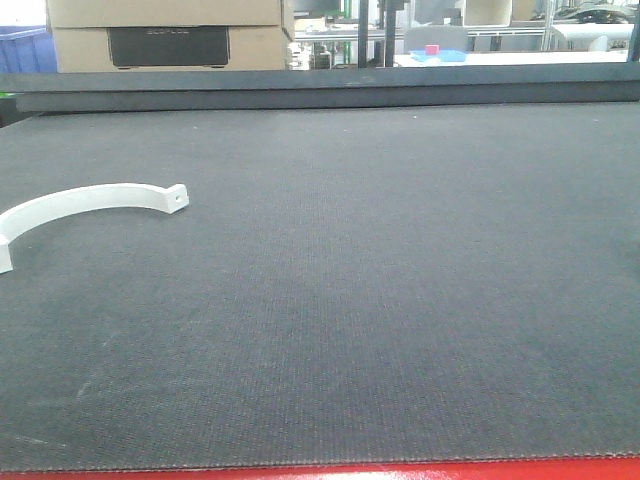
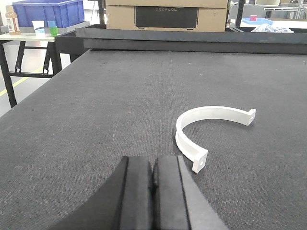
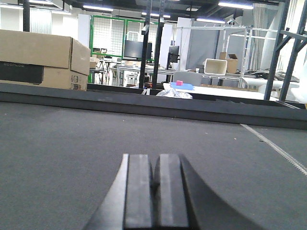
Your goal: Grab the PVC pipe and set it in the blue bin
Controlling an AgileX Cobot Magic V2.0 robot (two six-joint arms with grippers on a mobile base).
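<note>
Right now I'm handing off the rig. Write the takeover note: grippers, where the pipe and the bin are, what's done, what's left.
Left gripper: shut, empty, low over the mat.
Right gripper: shut, empty, with no task thing in its view.
PVC pipe: lying flat on the mat, just ahead and to the right of the left gripper, not touching it. It sits at the left edge of the front view.
Blue bin: on a side table beyond the mat's far left corner.
Done: nothing, the pipe is not yet grasped.
Left: open the left gripper, grasp the pipe, carry it to the bin, release.
</note>
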